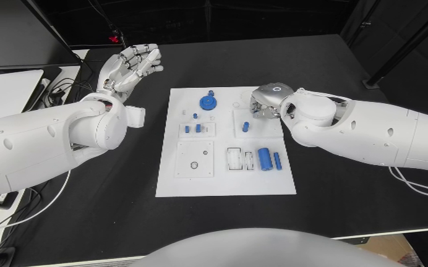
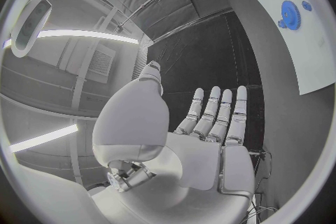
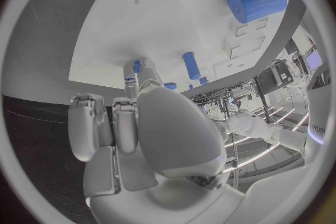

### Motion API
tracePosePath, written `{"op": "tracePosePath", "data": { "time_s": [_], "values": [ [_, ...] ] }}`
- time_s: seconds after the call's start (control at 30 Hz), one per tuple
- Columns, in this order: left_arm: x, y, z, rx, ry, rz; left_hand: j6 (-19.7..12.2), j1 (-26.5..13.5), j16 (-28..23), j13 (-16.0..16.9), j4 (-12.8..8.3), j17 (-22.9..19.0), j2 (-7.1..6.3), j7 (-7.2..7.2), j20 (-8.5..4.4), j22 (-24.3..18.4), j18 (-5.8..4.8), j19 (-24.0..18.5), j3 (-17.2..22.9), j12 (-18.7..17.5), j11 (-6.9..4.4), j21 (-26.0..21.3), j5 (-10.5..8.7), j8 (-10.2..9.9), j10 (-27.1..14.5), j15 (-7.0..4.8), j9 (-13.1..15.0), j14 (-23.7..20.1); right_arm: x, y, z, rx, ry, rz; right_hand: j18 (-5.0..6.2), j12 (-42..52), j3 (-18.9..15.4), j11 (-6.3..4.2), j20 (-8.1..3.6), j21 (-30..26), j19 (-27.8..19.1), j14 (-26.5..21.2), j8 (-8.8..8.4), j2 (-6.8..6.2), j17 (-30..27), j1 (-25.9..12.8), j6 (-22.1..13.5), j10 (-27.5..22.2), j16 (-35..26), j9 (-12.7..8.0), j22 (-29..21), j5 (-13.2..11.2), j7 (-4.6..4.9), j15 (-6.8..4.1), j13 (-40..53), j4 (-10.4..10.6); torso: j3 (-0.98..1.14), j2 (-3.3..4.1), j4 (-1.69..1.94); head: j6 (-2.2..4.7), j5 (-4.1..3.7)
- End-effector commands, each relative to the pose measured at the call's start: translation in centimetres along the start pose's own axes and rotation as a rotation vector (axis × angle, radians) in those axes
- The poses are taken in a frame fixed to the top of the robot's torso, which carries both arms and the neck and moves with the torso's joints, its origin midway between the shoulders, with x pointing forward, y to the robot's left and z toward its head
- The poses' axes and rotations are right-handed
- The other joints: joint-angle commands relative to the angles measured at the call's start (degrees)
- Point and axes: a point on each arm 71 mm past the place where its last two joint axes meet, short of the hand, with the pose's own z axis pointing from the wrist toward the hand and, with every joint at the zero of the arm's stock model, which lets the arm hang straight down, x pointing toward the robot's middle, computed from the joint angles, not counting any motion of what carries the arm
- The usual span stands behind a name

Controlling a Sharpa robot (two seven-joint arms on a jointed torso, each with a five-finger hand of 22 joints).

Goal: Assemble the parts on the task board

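Your left hand [image 1: 130, 66] hovers open-fingered at the board's [image 1: 225, 180] ten o'clock; your right hand [image 1: 266, 101] rests at its two o'clock, fingers' state unclear.

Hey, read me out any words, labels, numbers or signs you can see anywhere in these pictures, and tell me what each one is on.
No readable text anywhere.
Task board: plain white, no printing that can be made out.
Blue parts, such as the gear and the large cylinder: no markings.
Left hand and right hand: no legible labels.
A dark mark at the rim of the right wrist view is too small to read.
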Motion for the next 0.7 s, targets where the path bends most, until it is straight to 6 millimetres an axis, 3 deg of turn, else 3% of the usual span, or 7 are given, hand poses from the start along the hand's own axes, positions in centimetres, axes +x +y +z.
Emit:
{"op": "tracePosePath", "data": {
  "time_s": [0.03, 0.7],
  "values": [
    [0.05, -1.07, -0.01, 0.141, 0.006, -0.008, -0.5, 0.0, 0.3, -0.1, 0.1, -0.2, 0.65, 8.74, 0.0, -0.1, -0.42, 0.5, 0.5, 0.5, -0.01, 0.4, -0.24, 0.4, -0.7, 0.08, -0.1, -0.5, 0.47, 0.07, -0.07, 0.007, 0.028, -0.029, -0.14, -0.3, 0.5, -0.12, 0.01, 0.3, 4.3, 6.0, -0.1, 0.04, 15.1, 0.8, 0.6, 0.7, 0.1, 0.0, 14.0, -0.2, -0.03, 0.31, 0.1, 0.1, 0.0, 0.02, 0.01, -0.04, -0.02],
    [-0.1, -1.07, -0.07, 0.138, 0.003, -0.006, -0.6, 0.0, 0.6, -0.2, 0.1, -0.5, 1.03, 8.74, 0.0, -0.1, -0.41, 0.6, 0.7, 0.9, -0.02, 0.4, -0.31, 0.7, -0.8, 0.07, -0.2, -0.6, -0.52, 0.12, -0.79, -0.021, -0.118, 0.032, -0.24, -1.8, 1.4, 0.31, 0.34, 0.6, 4.5, 6.0, -0.77, -0.79, 15.1, 1.2, 1.0, 1.3, 0.1, -0.2, 14.1, -0.2, 0.36, 0.66, 0.0, 0.5, -0.01, 0.01, -0.07, -0.05, 0.16]
  ]
}}
